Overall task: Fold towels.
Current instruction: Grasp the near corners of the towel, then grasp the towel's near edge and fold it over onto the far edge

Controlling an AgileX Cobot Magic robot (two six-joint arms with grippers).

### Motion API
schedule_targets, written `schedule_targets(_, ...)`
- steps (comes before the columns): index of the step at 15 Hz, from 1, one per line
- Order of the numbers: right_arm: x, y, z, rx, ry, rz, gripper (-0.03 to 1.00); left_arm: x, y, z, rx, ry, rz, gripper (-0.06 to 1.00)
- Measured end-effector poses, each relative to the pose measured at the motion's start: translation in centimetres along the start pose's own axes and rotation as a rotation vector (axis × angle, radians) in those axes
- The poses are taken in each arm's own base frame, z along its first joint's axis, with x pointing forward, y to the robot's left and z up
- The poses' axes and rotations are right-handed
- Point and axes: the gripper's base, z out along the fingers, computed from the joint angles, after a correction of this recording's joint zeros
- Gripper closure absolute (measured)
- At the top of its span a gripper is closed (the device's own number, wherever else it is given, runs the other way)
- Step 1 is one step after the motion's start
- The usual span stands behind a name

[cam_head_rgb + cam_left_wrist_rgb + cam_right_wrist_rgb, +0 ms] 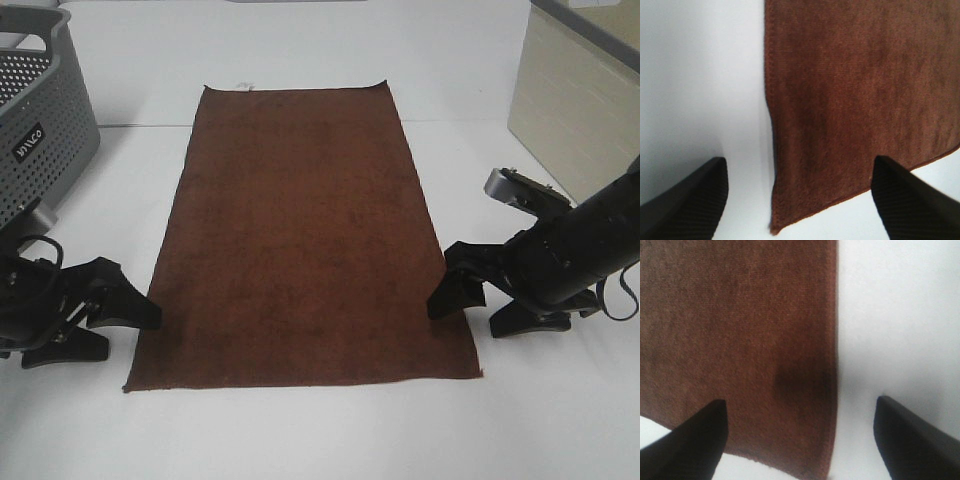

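Towel flat, both claws open and ready.

In the lower left of the frame, below the gray basket [40,130], the left claw [125,330] is wide open and holds nothing. The dark brown towel [300,240] lies flat in the middle of the white table [300,440]. At the right, the right claw [470,312] is wide open and empty too, just beside the towel's edge. No fold is made yet, I think. Next, each claw must pinch a near corner.

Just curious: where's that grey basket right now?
In the high view, the grey perforated basket stands at the far left, left of the spread brown towel and beyond the left gripper.
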Motion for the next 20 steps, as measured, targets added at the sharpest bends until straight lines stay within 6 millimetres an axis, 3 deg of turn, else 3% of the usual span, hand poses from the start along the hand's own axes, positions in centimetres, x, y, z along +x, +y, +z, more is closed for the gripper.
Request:
schedule_targets(3,-1.0,0.2,0.8,-0.046,0.013,0.042,0.24,0.0,-1.3,1.2,0.017,0.024,0.045,0.19)
schedule_targets(5,-1.4,0.2,1.4,-0.076,0.037,0.06,0.33,-0.2,-1.5,1.4,-0.006,0.013,0.059,0.26)
schedule_targets(8,-1.2,0.1,2.2,-0.105,0.078,0.081,0.52,-0.7,-1.2,1.7,-0.044,-0.006,0.068,0.48)
schedule_targets(12,-0.9,-0.1,2.7,-0.109,0.103,0.092,0.91,-1.1,-2.1,2.7,-0.025,0.008,0.098,0.88)
schedule_targets(13,-0.9,-0.1,2.7,-0.112,0.102,0.098,0.97,-1.1,-2.2,2.8,-0.02,0.014,0.1,0.94)
schedule_targets(17,-1.0,0.0,2.6,-0.117,0.098,0.123,0.97,-1.1,-2.4,2.4,-0.022,0.013,0.087,0.94)
schedule_targets(20,-0.8,0.6,1.3,-0.104,0.094,0.106,0.97,-1.0,-3.0,1.2,-0.047,0.032,0.102,0.94)
